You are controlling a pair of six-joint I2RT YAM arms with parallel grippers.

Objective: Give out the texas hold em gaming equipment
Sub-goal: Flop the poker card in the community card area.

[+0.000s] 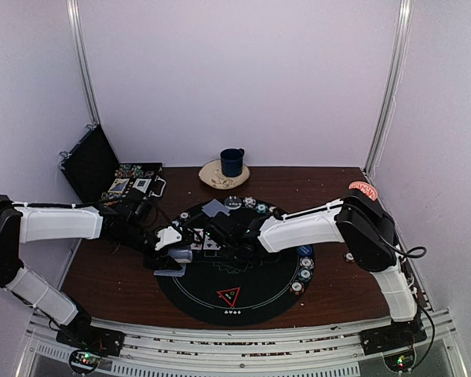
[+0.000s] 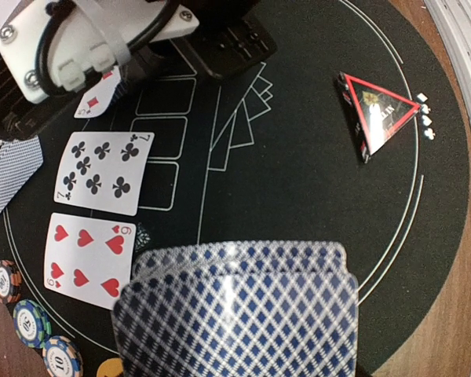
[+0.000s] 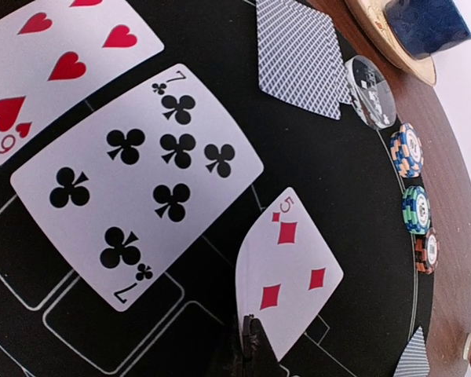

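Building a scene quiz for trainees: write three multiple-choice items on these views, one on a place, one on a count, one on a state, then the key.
1. Where does the red-edged triangle marker lie?
A) on the black mat
B) on a face-up card
C) atop the chips

2. How many cards lie face up on the mat?
A) one
B) three
C) five

3. What is the left tool doing?
A) open and empty
B) gripping a chip
C) gripping a fan of blue-backed cards

Key:
1 A, black mat shows all around it.
2 B, six of hearts, seven of clubs, five of diamonds.
3 C, the fan fills the bottom of its wrist view.
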